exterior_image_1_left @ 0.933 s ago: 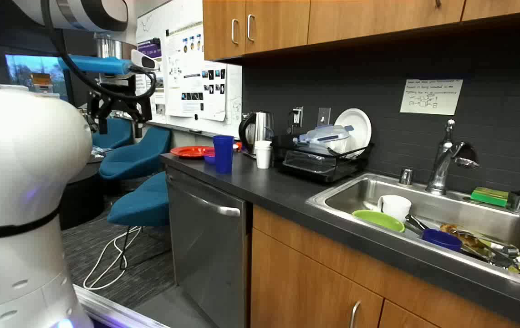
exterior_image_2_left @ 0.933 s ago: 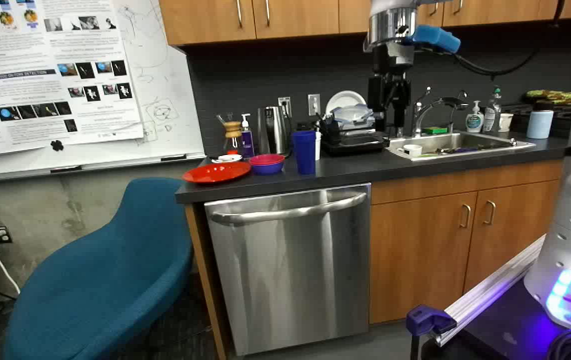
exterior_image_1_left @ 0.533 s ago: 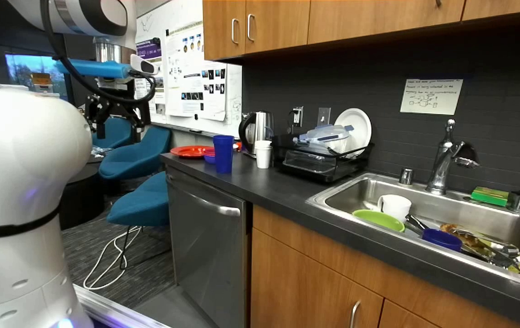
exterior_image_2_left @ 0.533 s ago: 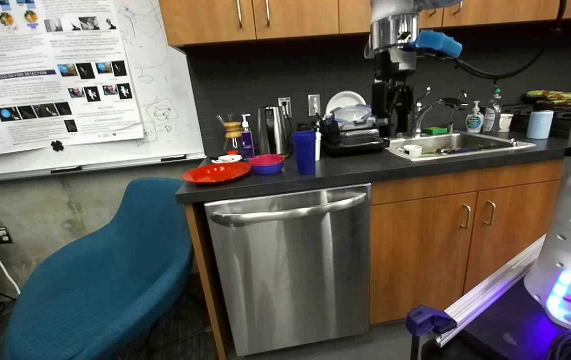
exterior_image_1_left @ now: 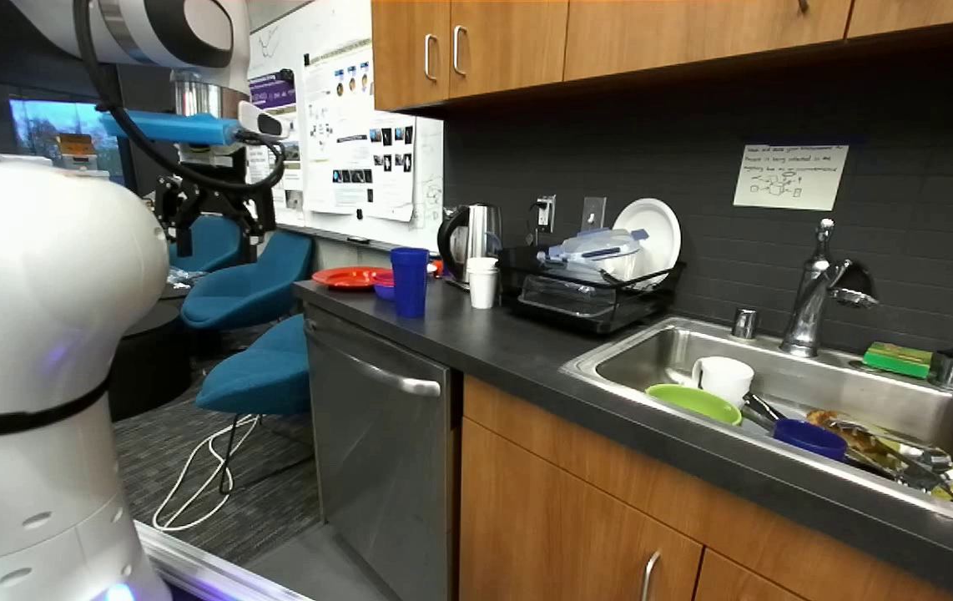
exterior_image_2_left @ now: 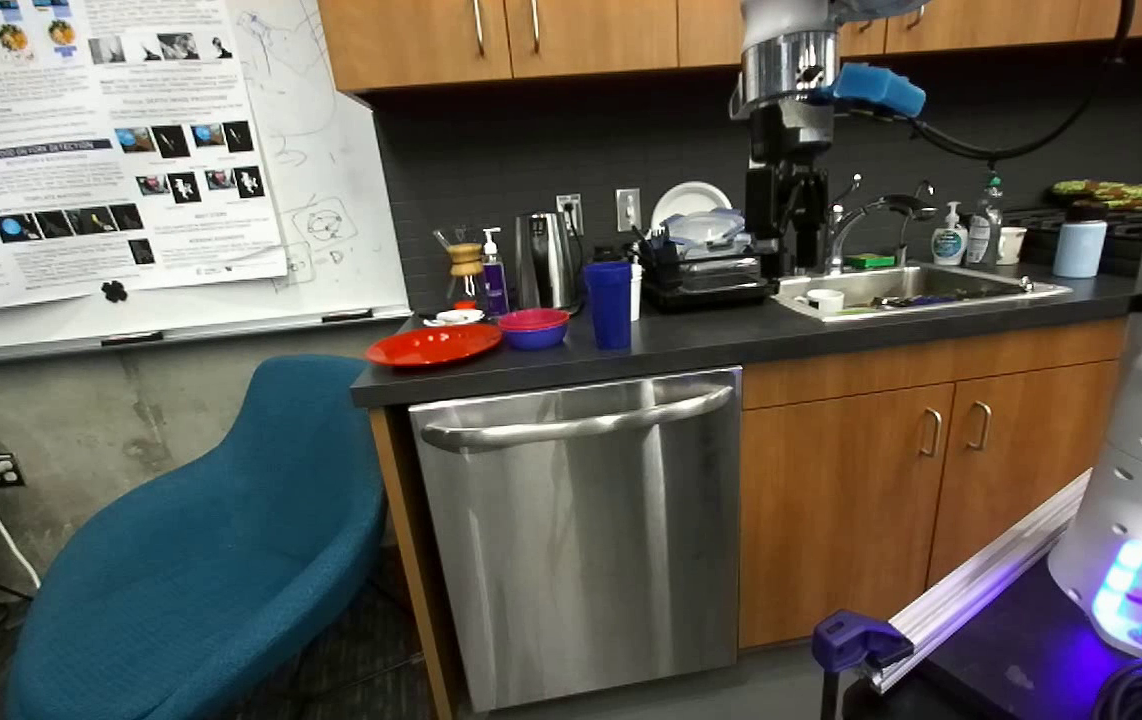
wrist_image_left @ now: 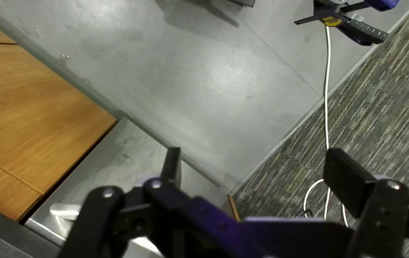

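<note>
My gripper [wrist_image_left: 254, 161] is open, its two dark fingers [wrist_image_left: 170, 166] wide apart in the wrist view with nothing between them. Below it lie grey floor [wrist_image_left: 204, 79], striped carpet [wrist_image_left: 380, 118] and the dishwasher front [wrist_image_left: 125, 150]. In an exterior view the gripper [exterior_image_1_left: 218, 246] hangs pointing down in the air, left of the counter end. Seen in an exterior view, the gripper [exterior_image_2_left: 793, 265] overlaps the sink area behind it. Nearest on the counter are a blue cup [exterior_image_2_left: 609, 305], a red plate [exterior_image_2_left: 434, 345] and stacked pink and blue bowls [exterior_image_2_left: 534, 328]. It touches none of these.
A black dish rack [exterior_image_1_left: 593, 296] holds plastic containers and a white plate [exterior_image_1_left: 652, 238]. The sink [exterior_image_1_left: 777, 392] contains a white mug [exterior_image_1_left: 724, 381], a green bowl [exterior_image_1_left: 693, 403] and utensils. White cups [exterior_image_1_left: 482, 284] and a kettle [exterior_image_1_left: 472, 242] stand nearby. Wooden cabinets [exterior_image_2_left: 581, 40] hang above.
The gripper and wrist have come down slightly, shifting a little left in an exterior view. Most of this came before half a second ago. The counter things have not moved.
</note>
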You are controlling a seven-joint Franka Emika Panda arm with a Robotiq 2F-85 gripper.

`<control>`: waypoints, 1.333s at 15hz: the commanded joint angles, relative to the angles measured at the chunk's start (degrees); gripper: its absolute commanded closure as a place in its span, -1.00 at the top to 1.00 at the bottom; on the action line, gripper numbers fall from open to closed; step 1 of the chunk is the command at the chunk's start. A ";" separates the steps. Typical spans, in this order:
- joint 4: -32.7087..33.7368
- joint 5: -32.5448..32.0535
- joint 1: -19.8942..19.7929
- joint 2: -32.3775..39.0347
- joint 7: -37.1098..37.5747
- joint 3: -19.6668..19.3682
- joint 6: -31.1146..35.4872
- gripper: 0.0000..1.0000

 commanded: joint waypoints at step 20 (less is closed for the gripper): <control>2.05 -0.30 -0.72 1.36 0.01 0.80 -1.19 1.00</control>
